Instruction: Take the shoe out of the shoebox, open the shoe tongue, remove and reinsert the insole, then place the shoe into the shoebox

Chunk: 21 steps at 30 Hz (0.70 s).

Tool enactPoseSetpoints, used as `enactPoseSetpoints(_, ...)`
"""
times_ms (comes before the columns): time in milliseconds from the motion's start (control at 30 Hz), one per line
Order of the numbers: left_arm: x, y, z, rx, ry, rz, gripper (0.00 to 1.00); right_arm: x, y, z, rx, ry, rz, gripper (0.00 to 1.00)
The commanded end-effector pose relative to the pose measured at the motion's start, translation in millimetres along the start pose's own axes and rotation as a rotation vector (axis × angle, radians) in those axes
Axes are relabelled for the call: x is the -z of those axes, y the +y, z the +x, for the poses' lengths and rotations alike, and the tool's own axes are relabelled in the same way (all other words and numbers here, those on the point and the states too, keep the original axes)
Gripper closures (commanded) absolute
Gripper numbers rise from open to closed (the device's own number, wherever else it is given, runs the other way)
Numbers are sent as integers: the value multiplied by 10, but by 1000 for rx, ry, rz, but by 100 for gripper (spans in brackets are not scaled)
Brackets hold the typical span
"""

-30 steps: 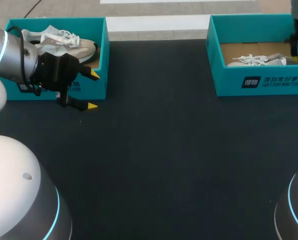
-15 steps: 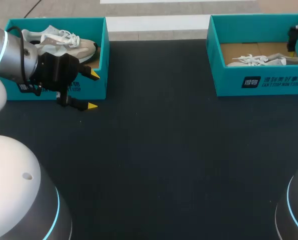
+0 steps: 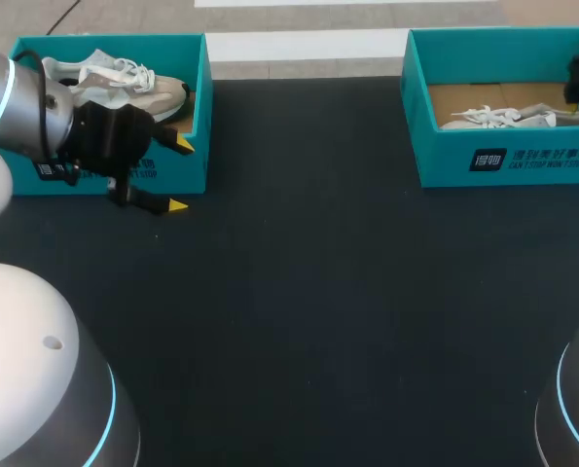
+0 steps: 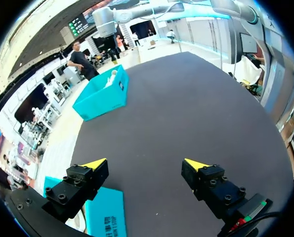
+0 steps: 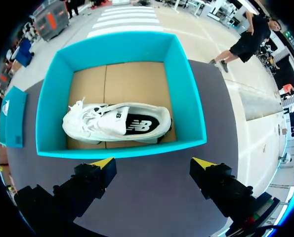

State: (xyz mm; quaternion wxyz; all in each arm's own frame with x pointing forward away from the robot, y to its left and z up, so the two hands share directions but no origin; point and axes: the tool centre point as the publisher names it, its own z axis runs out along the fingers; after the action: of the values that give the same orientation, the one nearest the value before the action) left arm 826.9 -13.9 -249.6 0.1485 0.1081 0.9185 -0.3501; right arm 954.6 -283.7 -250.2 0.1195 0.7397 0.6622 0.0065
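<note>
Right hand [image 5: 153, 163] hovers open just short of the shoebox [image 5: 122, 49]; the shoe [image 5: 117, 123] lies on its side inside, near that wall; best to descend over the midfoot, fingers straddling its width, avoiding laces; left hand [image 4: 144, 163] is open and moving.

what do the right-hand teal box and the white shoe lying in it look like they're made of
Teal open-topped shoebox: most likely cardboard with a smooth printed teal finish; its floor shows bare brown board with a fold seam.
White lace-up sneaker: seems a soft matte textile or synthetic upper with fabric laces and a dark insole; exact fabric cannot be told.
</note>
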Motion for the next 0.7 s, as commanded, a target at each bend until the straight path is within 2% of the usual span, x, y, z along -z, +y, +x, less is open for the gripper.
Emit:
enactPoseSetpoints(33, 231, 164, -214, -366, 168, -92, 0, 0, -17, 0, -2, -2, -5, 0)
enactPoseSetpoints(167, 471, 279, -431, -490, 281, -172, 0, 0, -17, 0, -2, -2, -5, 0)
enactPoseSetpoints(700, 471, 279, -431, -490, 281, -172, 0, 0, -17, 0, -2, -2, -5, 0)
